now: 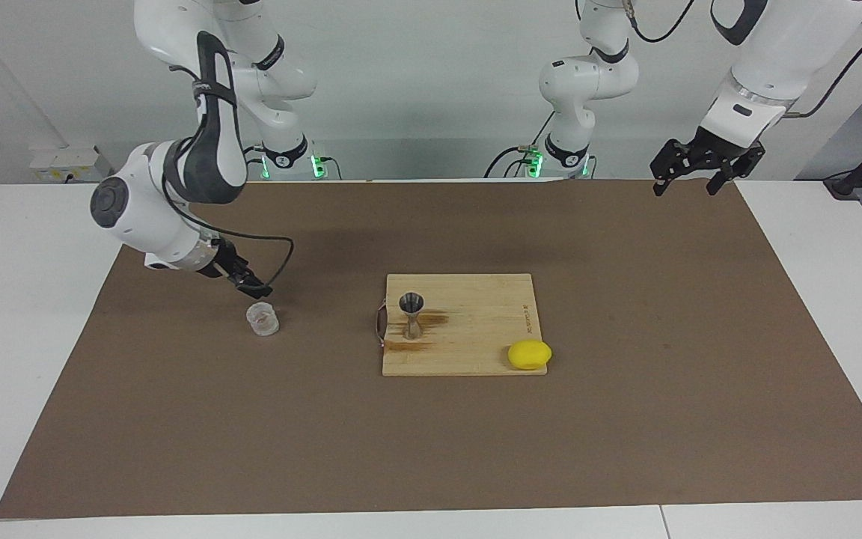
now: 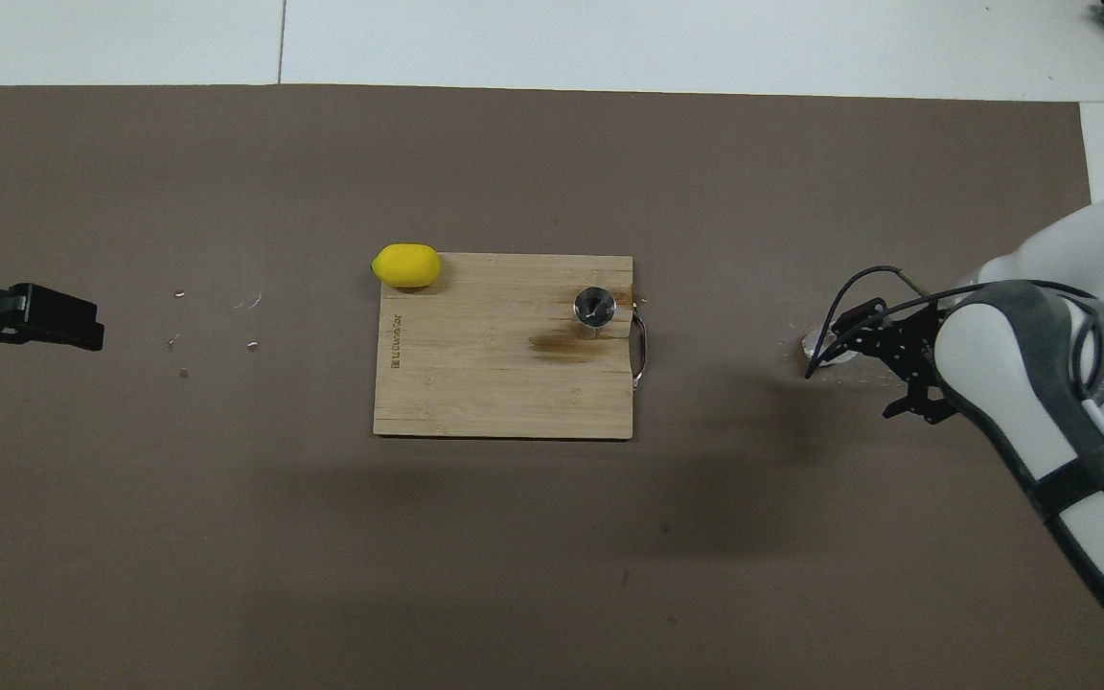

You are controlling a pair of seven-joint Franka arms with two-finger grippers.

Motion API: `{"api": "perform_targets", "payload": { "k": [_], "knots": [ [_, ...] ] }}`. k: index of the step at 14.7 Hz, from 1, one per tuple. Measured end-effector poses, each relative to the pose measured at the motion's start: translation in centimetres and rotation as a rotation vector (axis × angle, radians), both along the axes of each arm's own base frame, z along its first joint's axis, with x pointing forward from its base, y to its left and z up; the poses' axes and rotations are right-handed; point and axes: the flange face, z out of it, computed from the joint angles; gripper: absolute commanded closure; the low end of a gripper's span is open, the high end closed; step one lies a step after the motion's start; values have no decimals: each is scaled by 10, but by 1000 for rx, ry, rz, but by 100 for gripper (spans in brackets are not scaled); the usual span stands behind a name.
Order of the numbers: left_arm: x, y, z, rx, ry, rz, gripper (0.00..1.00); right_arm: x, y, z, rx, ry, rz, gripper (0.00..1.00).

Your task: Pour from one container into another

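**Glass cup on the mat, right end effector just above it**

The right end effector (image 1: 255, 288) hangs low over the brown mat (image 1: 625, 419), tilted down toward the small clear glass cup (image 1: 263, 320). The cup stands upright on the mat, toward the right arm's end of the counter (image 1: 27, 337), well apart from the cutting board. From across the counter the fingertips sit just above the cup's rim on the side nearer the robots; I can't quite tell whether they touch the glass, but they do not look closed around it. The jaws appear parted and hold nothing. From overhead the arm covers most of the cup, and only a sliver of glass (image 2: 818, 345) shows beside the fingers.

The steel jigger (image 1: 411, 315) stands upright on the bamboo cutting board (image 1: 476, 329), near the board's metal handle (image 1: 380, 323), with a dark wet-looking stain on the wood around it. A lemon (image 1: 529, 355) rests at the board's corner toward the left arm's end, farther from the robots than the jigger.

The left end effector (image 1: 700, 176) waits raised over the mat's edge at its own end, jaws open and empty.
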Motion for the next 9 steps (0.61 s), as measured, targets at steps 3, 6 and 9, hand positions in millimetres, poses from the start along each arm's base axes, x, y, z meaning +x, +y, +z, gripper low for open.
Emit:
{"api": "perform_targets", "payload": {
  "k": [3, 6, 9],
  "knots": [
    [0, 0, 0, 0, 0, 0, 0, -3, 36, 11, -87, -31, 192, 0],
    [0, 0, 0, 0, 0, 0, 0, -7, 58, 42, -75, -108, 338, 0],
    [0, 0, 0, 0, 0, 0, 0, -7, 57, 94, -63, -222, 426, 0]
  ]
}}
